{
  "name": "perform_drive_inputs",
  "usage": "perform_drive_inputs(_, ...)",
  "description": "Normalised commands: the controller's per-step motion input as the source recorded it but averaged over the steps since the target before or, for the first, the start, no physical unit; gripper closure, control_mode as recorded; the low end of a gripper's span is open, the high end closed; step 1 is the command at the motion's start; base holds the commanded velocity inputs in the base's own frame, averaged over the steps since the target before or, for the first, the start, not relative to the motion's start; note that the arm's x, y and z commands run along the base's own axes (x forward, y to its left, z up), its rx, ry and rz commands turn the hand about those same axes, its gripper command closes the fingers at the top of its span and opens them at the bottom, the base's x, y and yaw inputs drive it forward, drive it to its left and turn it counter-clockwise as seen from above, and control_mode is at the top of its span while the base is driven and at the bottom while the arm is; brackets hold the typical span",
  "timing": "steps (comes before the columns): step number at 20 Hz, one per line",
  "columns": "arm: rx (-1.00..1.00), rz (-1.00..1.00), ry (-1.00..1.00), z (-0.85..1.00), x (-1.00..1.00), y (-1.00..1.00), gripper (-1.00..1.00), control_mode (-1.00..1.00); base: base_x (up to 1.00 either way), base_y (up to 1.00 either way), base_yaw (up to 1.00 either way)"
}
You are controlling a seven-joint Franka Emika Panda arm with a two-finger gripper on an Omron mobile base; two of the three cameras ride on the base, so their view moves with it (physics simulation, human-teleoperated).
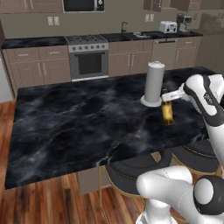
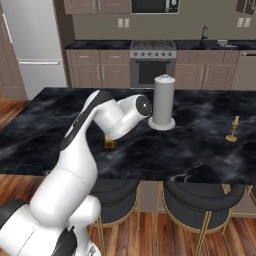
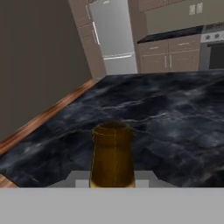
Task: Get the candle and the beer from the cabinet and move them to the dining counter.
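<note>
The beer, a brown bottle with an amber label, stands upright over the black veined dining counter, just right of the white paper-towel roll. My gripper is shut on its neck from the right. In the hand view the bottle fills the space between my fingers. From the right base view my arm hides all but the bottle's base; I cannot tell whether the base touches the top. The golden candle stands upright on the counter's right part, well away from my hand.
The paper-towel roll stands close to the beer. Dark round stools sit under the counter's near edge. Beyond are the stove, toaster, fridge and taupe wall cabinets. Much of the counter's left is bare.
</note>
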Motion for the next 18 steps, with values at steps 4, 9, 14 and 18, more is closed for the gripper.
perform_drive_inputs(4,0.00,0.00,-0.05,0.00,0.33,0.00,1.00,-1.00,0.00,0.00,0.00)
perform_drive_inputs(9,0.00,0.00,-0.13,-0.11,0.13,0.00,1.00,-1.00,0.00,0.00,0.00)
perform_drive_inputs(14,0.04,0.00,-0.13,-0.32,0.20,0.00,1.00,-1.00,0.00,0.00,0.00)
perform_drive_inputs(18,0.12,0.00,-0.09,-0.42,0.12,0.00,1.00,-1.00,0.00,0.00,0.00)
